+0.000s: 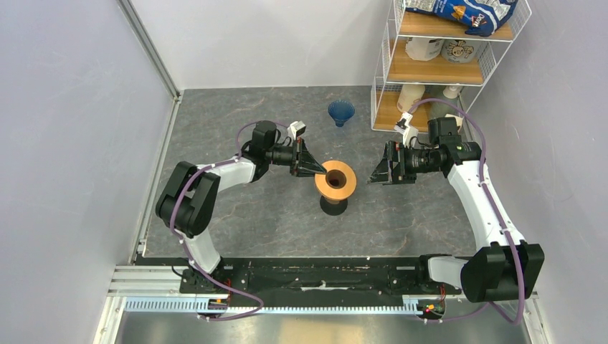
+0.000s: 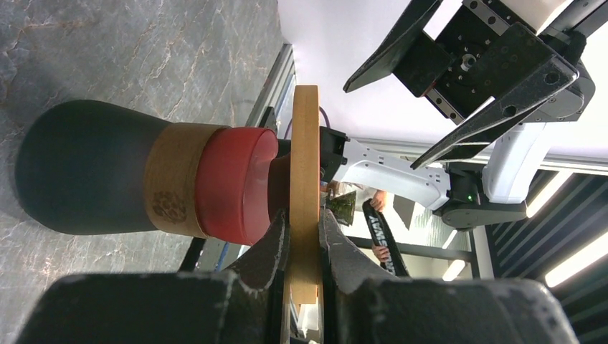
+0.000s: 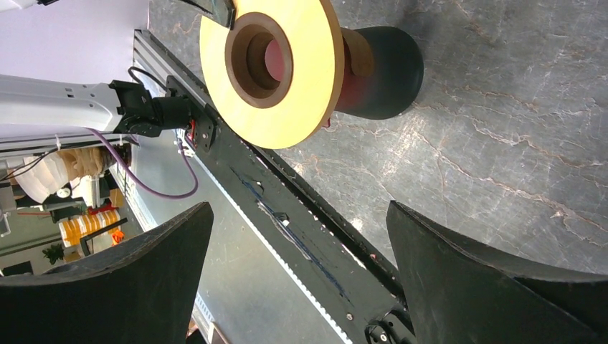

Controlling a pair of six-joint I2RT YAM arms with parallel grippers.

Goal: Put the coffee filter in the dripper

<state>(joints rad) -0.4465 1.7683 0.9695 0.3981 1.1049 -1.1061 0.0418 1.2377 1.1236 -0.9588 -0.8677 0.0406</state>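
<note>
Mid-table, left end effector pinches the orange ring; right end effector gapes wide; band stamp illegible.

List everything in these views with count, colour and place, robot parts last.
flat orange ring with a centre hole: one, orange, on top of the vessel, mid-table
dark red-and-black flared vessel: one, black base, tan band, red neck, under the ring
dark-blue ribbed cone dripper: one, blue, far side of the table
white paper coffee filter: none seen in any view
white wire shelf rack: one, wooden shelves, far right corner
blue snack bag: one, top shelf
white containers: two, middle shelf
grey marbled table: one
left gripper: black, shut on the ring's rim
right gripper: black, open, empty, right of the ring
</note>
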